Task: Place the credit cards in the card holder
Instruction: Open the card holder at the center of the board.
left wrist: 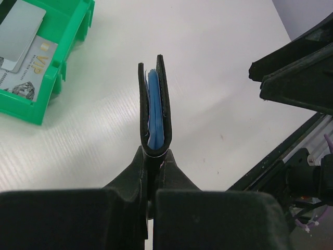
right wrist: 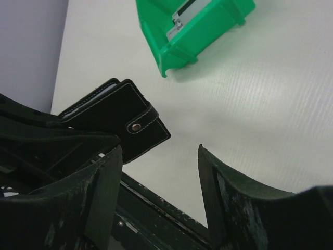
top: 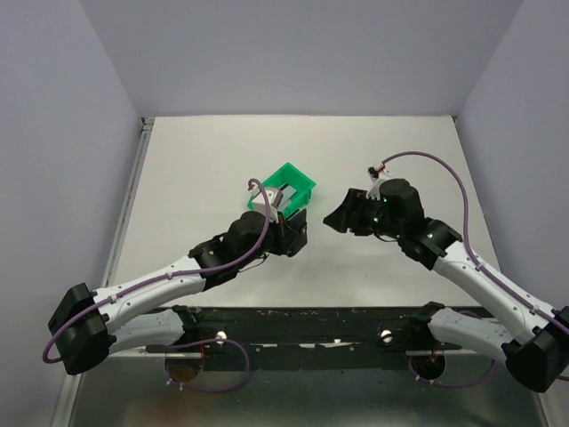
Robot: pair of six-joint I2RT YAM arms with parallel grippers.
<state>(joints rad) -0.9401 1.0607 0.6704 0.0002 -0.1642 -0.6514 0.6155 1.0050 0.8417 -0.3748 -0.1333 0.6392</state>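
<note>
Left fingers (left wrist: 156, 164) are pinching the small black folding card holder (right wrist: 117, 109) at its fold; right fingers (top: 335, 218) are hanging released, empty. Insertion pressure could lever it loose.

One black card holder (right wrist: 115, 112), one green bin (left wrist: 31, 112) and two arms, the left arm (top: 169, 280) and the right arm (top: 480, 276), show over a single white counter (left wrist: 218, 62). Three credit cards (left wrist: 23, 47) can be counted. Two lie in the bin, a silvery-grey card (left wrist: 20, 31) overlapping a white card (left wrist: 32, 70), and one pale blue card (left wrist: 154, 112) stands edge-on between the holder's leaves; whether more sit beside it cannot be told.
</note>
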